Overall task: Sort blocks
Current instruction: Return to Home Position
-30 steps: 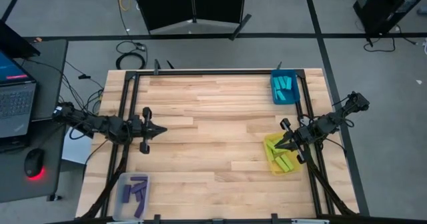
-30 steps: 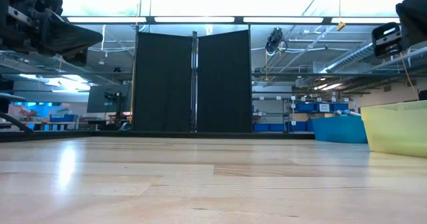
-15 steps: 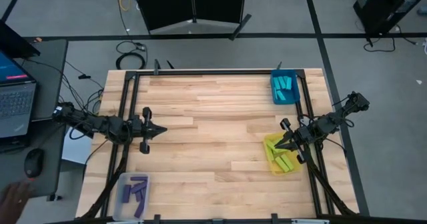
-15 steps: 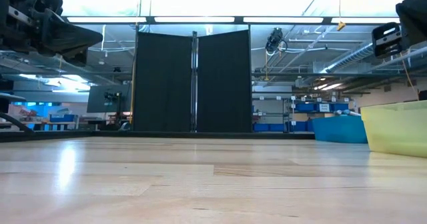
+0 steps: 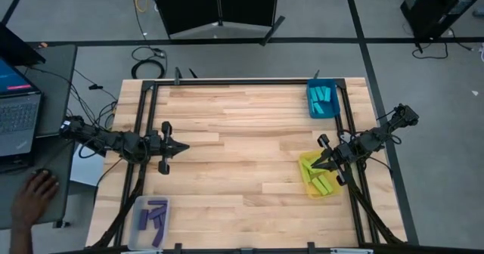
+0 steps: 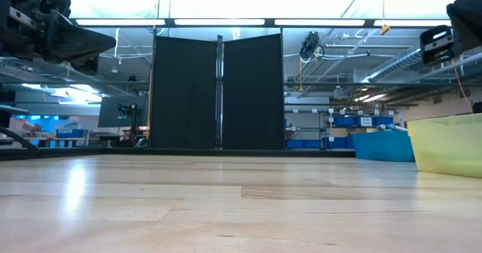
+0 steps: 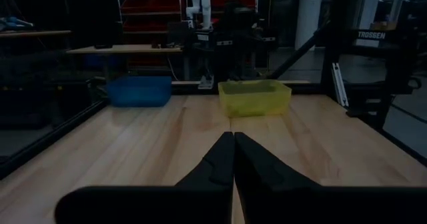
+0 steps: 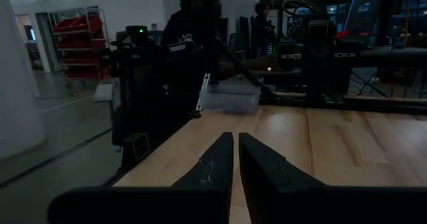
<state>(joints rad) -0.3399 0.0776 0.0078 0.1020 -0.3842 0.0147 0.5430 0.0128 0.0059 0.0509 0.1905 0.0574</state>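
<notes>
Wooden counter (image 5: 242, 144) inside a black frame, open workshop beyond.

Every block in view sits in a tray. In the high view:
- purple blocks (image 5: 153, 212) in the clear tray (image 5: 139, 205), at the counter's lower left corner
- cyan blocks (image 5: 324, 97) in the blue tray (image 5: 311, 107), at the upper right corner
- yellow-green blocks (image 5: 321, 181) in the yellow tray (image 5: 305, 180), midway along the right side

None shows loose on the wood. Sorting looks finished; only parking the arms seems left.

Key relation: the right end effector (image 5: 316, 165) hangs over the yellow tray's inner edge, tip aimed at the counter's middle. The yellow-green blocks lie just beside and below it, so any retreat should clear that tray wall. The left end effector (image 5: 181, 147) points inward from the left side, well apart from the clear tray. The purple bars lie mostly lengthwise in that tray.

Each wrist view shows its end effector's fingers, the left pair pressed together, the right pair slightly apart. They hold nothing and touch nothing.

Off the counter, a person's hand (image 5: 34, 193) rests near a laptop (image 5: 17, 110).
</notes>
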